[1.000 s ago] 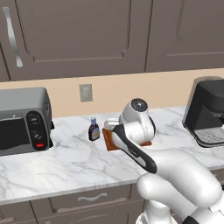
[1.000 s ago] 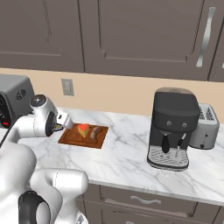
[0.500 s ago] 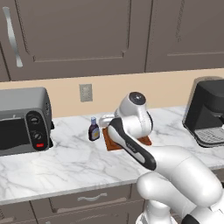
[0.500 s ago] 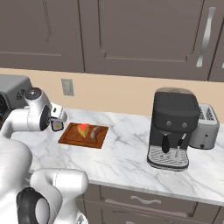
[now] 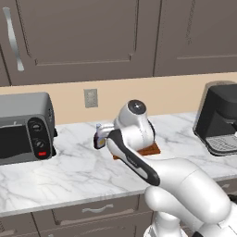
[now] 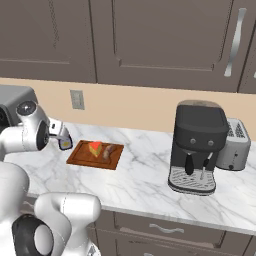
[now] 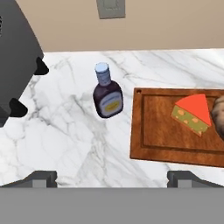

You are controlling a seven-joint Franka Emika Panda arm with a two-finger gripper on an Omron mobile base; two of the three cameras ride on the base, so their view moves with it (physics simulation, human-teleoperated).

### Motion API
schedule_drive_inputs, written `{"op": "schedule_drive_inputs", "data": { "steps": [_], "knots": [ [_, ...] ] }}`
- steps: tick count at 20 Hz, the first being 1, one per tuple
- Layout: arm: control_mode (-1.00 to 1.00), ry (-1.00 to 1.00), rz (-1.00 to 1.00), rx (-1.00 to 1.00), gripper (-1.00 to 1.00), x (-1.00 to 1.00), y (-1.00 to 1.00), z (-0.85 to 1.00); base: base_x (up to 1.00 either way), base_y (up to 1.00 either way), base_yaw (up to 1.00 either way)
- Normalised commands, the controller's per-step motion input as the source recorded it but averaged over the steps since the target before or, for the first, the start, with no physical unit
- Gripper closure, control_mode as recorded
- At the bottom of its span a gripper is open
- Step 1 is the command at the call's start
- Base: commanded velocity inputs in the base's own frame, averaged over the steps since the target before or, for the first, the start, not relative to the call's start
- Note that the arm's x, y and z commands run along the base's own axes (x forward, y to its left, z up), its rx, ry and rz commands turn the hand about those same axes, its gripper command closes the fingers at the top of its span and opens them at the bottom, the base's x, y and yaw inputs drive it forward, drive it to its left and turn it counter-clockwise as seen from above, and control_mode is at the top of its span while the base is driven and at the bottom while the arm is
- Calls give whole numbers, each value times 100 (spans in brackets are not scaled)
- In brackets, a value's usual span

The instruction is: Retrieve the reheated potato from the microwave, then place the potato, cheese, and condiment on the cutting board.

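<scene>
The condiment bottle (image 7: pixel 107 94) of dark sauce stands on the marble counter just left of the cutting board (image 7: pixel 153 131). The cheese wedge (image 7: pixel 192 113) lies on the board, and the brown potato (image 7: pixel 218 109) shows beside it at the frame's right edge. My gripper (image 7: pixel 114 179) is open, hovering above and on the near side of the bottle, with nothing between its fingers. In the right base view the gripper (image 6: pixel 62 136) hangs over the bottle (image 6: pixel 65 144), left of the board (image 6: pixel 80 157) with cheese (image 6: pixel 95 148) and potato (image 6: pixel 107 152). The microwave is out of view.
A grey toaster oven (image 5: pixel 25 127) with round knobs stands on the counter to the left of the bottle. A black coffee machine (image 6: pixel 197 145) and a silver toaster (image 6: pixel 235 145) stand to the right. A wall outlet (image 5: pixel 90 97) sits behind the bottle.
The arm has swung left from above the cutting board to above the condiment bottle. The gripper stayed open. Cheese and potato have not moved.
</scene>
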Motion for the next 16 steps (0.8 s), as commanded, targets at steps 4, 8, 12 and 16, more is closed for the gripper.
{"op": "schedule_drive_inputs", "data": {
  "steps": [4, 8, 12, 16],
  "knots": [
    [-100, -2, 0, -6, -100, 0, 16, 1, 0, 0, 0],
    [-100, -3, -2, -9, -100, 3, 10, 0, 0, 0, 0],
    [-100, -3, -2, -11, -100, 5, 9, 0, 0, 0, 0],
    [-100, 0, -4, -11, -100, 10, 0, 1, 0, 0, 0]
  ]
}}
